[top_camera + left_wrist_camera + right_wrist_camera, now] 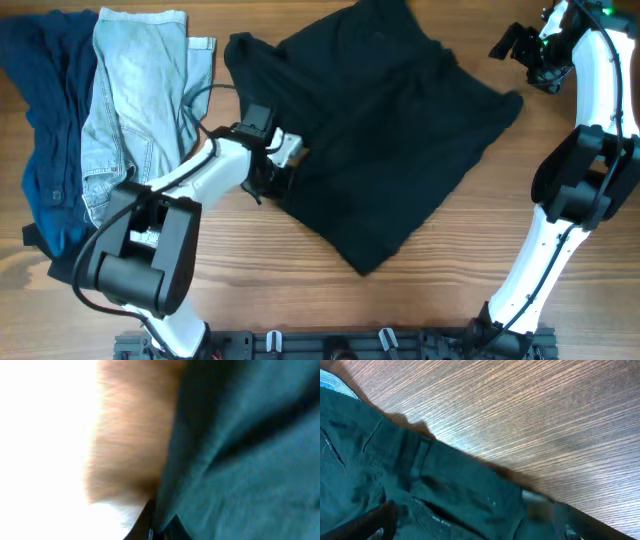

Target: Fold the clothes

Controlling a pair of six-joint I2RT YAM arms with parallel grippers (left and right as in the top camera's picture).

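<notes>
Black cloth fills the centre and upper middle of the overhead view: the shorts [380,130] lie spread and rumpled on the wooden table [420,310], one corner pointing toward the lower middle of the frame. They look soft and limp, light enough to lift by an edge, and likely to sag and bunch unless held at two points. The seamed edges and corners seem the best places to take hold, since the flat middle would only pucker. At the shorts' left edge sits the left gripper [268,180], low against the cloth. Its wrist view is blurred and crowded with dark fabric, so I cannot tell whether its jaws are closed on the cloth or merely resting at it. In the upper right of the overhead frame the right gripper [520,45] hangs just beyond the shorts' far corner, apart from the cloth. Its wrist view shows its fingers spread wide at the bottom corners with nothing between them, the jaws open above a stitched hem. Pale blue jeans [135,90] and a navy garment [45,120] lie side by side in the upper left, close to the left arm. A fold swept leftward could drag across them, so folding toward the bare wood at lower right looks safer.
</notes>
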